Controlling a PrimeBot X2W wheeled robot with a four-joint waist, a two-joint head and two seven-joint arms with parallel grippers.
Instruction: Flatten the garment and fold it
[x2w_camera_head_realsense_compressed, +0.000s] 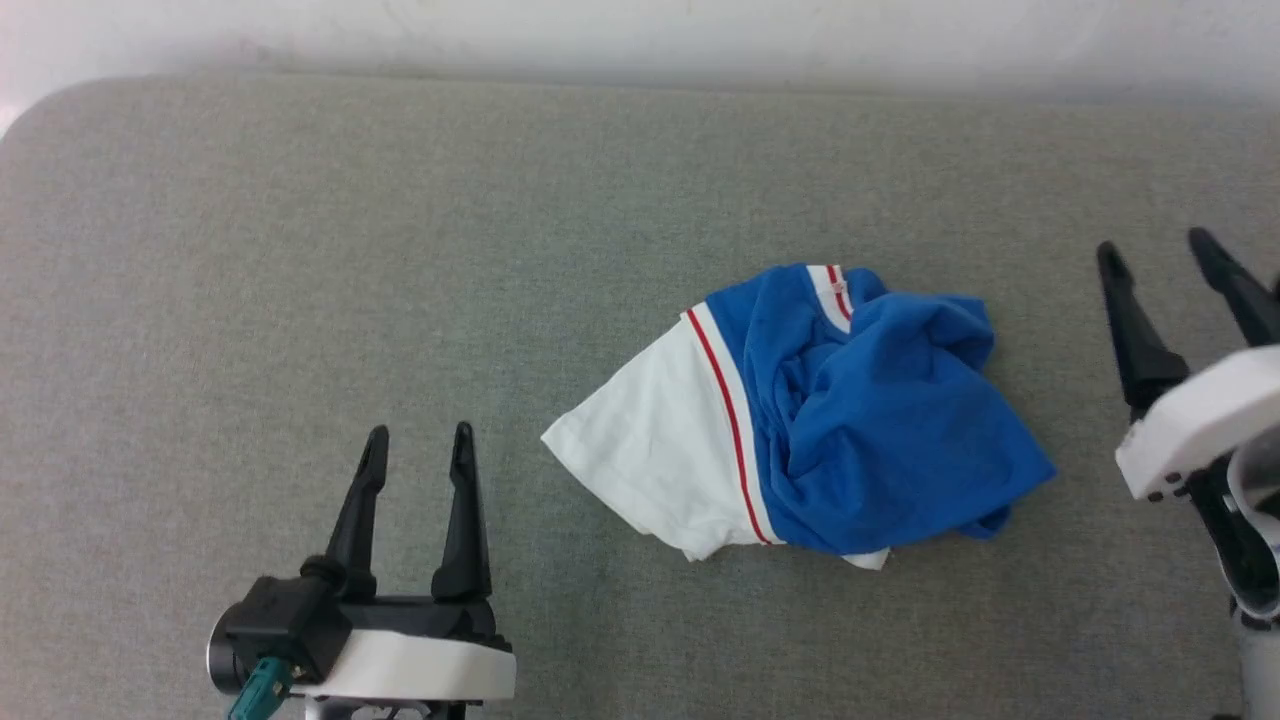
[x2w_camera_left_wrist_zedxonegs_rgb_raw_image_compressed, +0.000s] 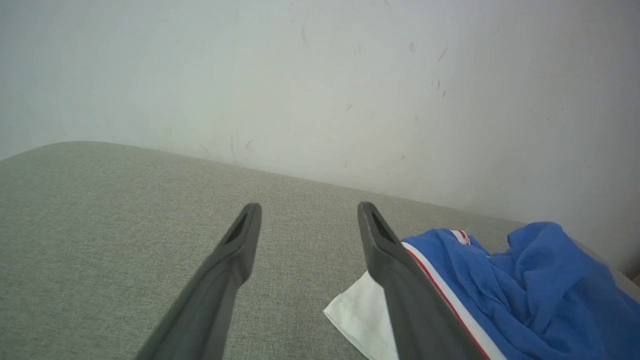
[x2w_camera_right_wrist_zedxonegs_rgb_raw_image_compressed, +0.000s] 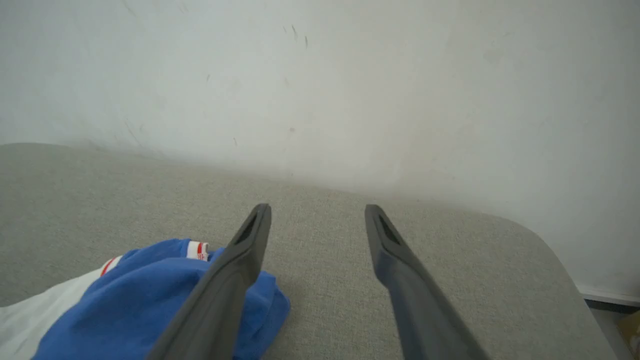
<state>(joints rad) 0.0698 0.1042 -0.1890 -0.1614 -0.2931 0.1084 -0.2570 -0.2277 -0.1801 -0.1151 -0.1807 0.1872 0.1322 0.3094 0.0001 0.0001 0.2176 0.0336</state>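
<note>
Crumpled royal-blue jersey T-shirt (x2w_camera_head_realsense_compressed: 880, 420) lies centre-right, white sleeve (x2w_camera_head_realsense_compressed: 650, 460) toward left pincer (x2w_camera_head_realsense_compressed: 420, 430), blue bulk toward right pincer (x2w_camera_head_realsense_compressed: 1151, 244); both gape wide.

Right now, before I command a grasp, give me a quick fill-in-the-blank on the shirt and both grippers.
The garment is not flat: it lies ____ in a heap on the grey surface.
Its spread-out sleeve, on the side toward the left gripper, is coloured ____.
The left gripper and the right gripper are both ____, holding nothing.
Missing words: crumpled; white; open.
</note>
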